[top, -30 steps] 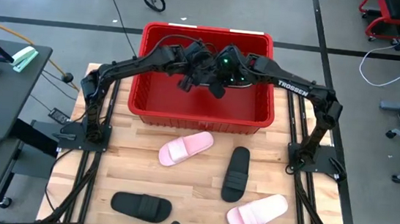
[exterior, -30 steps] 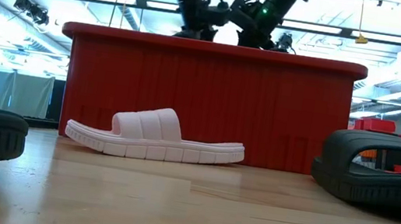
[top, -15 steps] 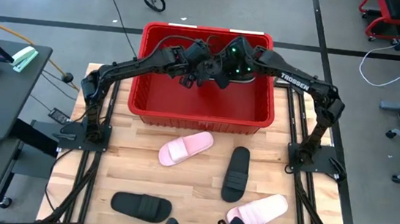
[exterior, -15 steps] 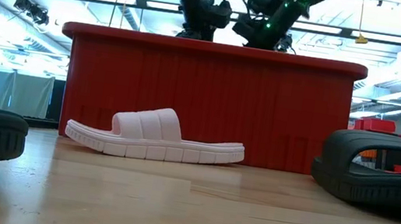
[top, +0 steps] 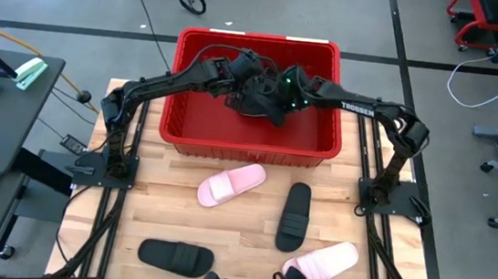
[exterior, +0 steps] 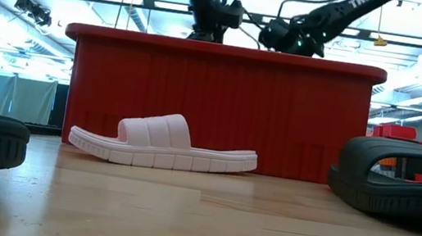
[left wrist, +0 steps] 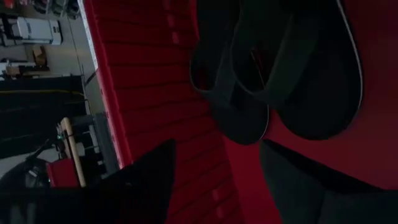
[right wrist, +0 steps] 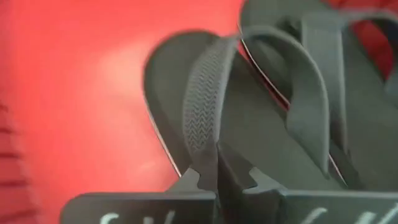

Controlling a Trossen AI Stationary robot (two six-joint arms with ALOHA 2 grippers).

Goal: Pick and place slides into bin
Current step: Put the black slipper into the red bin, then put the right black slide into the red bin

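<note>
While both arms reach over the red bin (top: 251, 138), a flip-flop's thong strap (right wrist: 202, 93) is pinched by the right gripper (right wrist: 217, 169) for lowering beside its mate (left wrist: 311, 68); the left gripper (left wrist: 214, 177) is spread empty.

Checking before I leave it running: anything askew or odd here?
Nothing stands out. Two flip-flops lie in the red bin; both pink slides and both black slides sit upright on the table.
</note>
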